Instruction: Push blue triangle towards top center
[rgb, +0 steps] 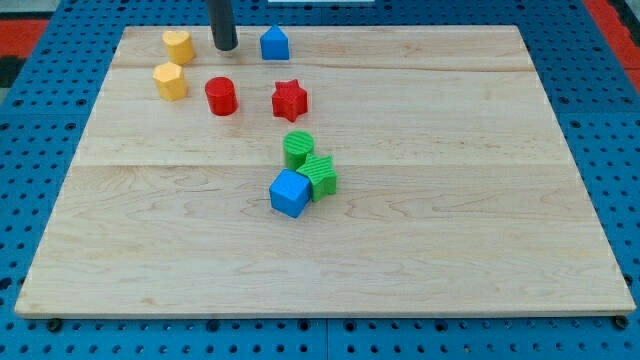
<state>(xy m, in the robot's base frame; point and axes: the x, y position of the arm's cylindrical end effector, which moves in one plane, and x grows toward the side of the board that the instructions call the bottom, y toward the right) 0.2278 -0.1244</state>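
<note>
Now my tip (224, 47), a bare rod with no jaws, stands left of the blue triangle (275, 44) in the frame's upper part, so pushing gently rightward should bring it to top center.

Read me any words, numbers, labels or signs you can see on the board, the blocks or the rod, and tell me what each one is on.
None: no text, number, label or sign shows anywhere.
The wooden board, the blue triangle, the other coloured blocks and my tip are all plain and unmarked.

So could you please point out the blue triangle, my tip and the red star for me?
blue triangle (275, 44), camera view, front face.
my tip (225, 47), camera view, rod's lower end.
red star (289, 98), camera view, top centre.
</note>
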